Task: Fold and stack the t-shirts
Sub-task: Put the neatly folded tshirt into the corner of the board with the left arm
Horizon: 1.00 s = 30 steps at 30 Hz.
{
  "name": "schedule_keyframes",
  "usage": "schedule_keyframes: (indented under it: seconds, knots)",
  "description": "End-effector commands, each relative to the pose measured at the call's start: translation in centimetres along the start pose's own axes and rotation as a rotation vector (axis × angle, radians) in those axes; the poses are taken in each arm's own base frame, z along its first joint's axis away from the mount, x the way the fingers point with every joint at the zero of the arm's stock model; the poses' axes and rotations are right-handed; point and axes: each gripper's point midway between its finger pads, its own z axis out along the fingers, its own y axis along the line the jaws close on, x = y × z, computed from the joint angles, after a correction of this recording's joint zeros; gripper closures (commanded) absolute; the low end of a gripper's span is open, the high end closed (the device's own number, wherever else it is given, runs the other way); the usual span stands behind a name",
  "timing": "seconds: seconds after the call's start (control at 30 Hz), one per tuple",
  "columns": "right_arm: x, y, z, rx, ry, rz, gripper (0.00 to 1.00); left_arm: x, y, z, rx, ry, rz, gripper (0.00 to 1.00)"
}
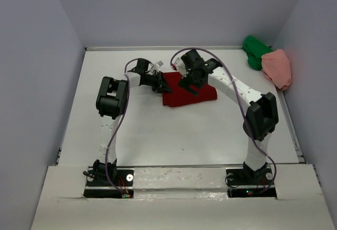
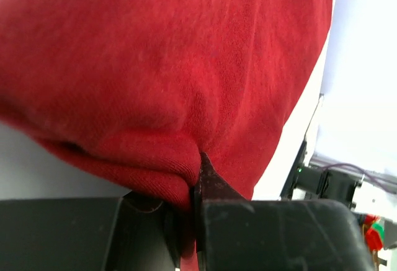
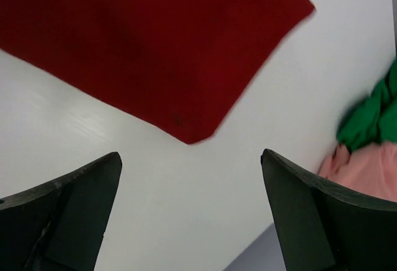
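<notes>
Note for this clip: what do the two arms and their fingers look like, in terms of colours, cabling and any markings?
The left arm and right arm both have white links with bulky black joints and stand on black bases. A purple cable loops loosely along each arm. The fingers are plain black wedges tapering to a point. No markings are legible.

The flat t-shirt (image 1: 196, 97) lies on the table (image 1: 158, 140) toward the far edge, slightly right of the middle and well apart from both side edges. The left gripper (image 1: 165, 87) is at its left edge, with a fold of the cloth between the fingers. The right gripper (image 1: 189, 86) is just right of it, above the shirt's far part. The other two t-shirts sit in the far right corner, touching: the rear t-shirt (image 1: 255, 51) behind, the front t-shirt (image 1: 278, 67) before it along the right edge.
</notes>
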Motion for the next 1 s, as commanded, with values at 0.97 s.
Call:
schedule_keyframes:
  seconds: [0.97]
  knots:
    - [11.8,-5.5,-0.9,0.135,0.025,0.264,0.0,-7.1,18.0,-32.9,-0.782,-0.051,0.186,1.0]
